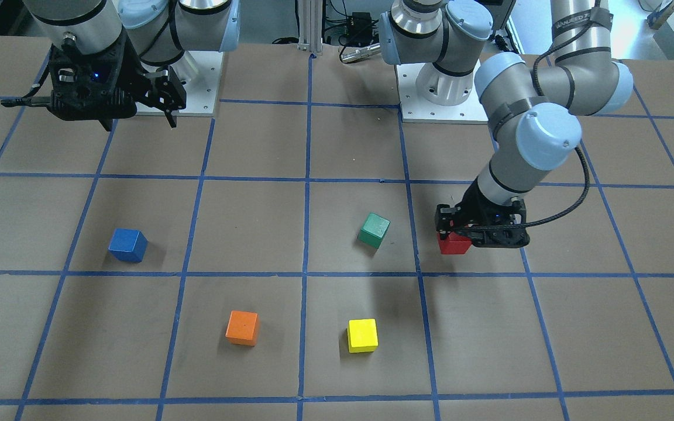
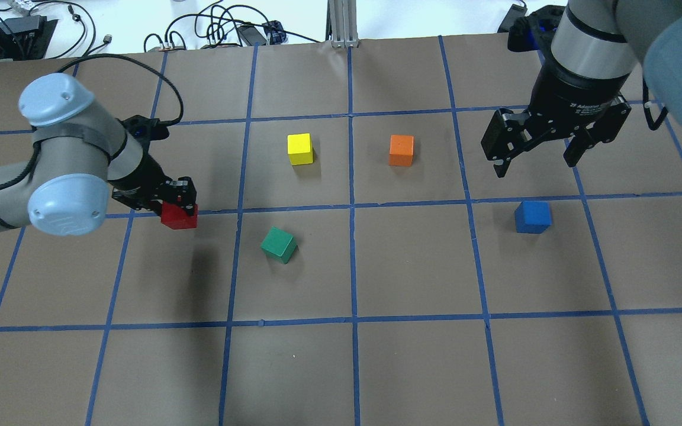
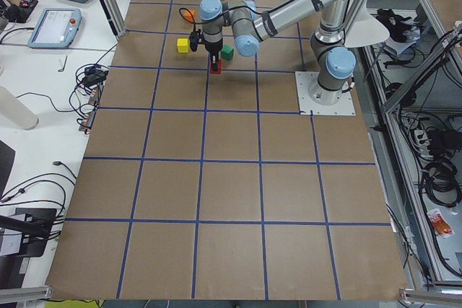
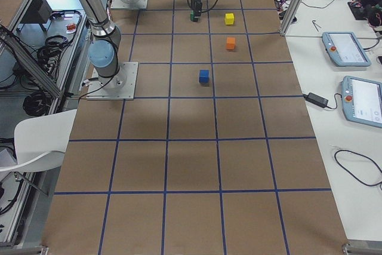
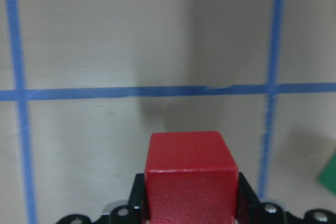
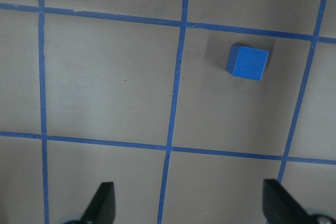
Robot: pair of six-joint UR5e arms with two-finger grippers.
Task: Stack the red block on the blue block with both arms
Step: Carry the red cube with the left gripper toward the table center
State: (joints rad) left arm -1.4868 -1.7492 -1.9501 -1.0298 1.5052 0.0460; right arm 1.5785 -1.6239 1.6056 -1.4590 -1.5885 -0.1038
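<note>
Take the green block [image 2: 279,244] as your marker on the table [image 2: 412,367], which is covered in brown paper with a blue tape grid.

Your left gripper [image 2: 178,200] is clamped on the red block [image 2: 179,216]. In the left wrist view you see the cube seated squarely between the two black jaws, one on each side face. The red block is on the robot's left of the green block, near it and a little farther out from the robot. It hangs in the air, well above the table. You can tell from these views that its underside does not touch the paper.

The blue block [image 2: 533,216] rests flat on the table, well apart from the green block on the robot's right, alone in its grid square with nothing touching it.

Your right gripper [image 2: 535,165] hangs above the table, also far to the right of the green block and just beyond the blue block as the overhead view shows it. Its jaws are spread wide with nothing between them. In the right wrist view the two fingers [image 6: 102,203] frame bare paper, with the blue cube ahead of them.

The yellow block [image 2: 300,148] and the orange block [image 2: 401,150] lie beyond the green block, away from the robot. The yellow one is almost straight out from it and the orange one is farther to the right.
</note>
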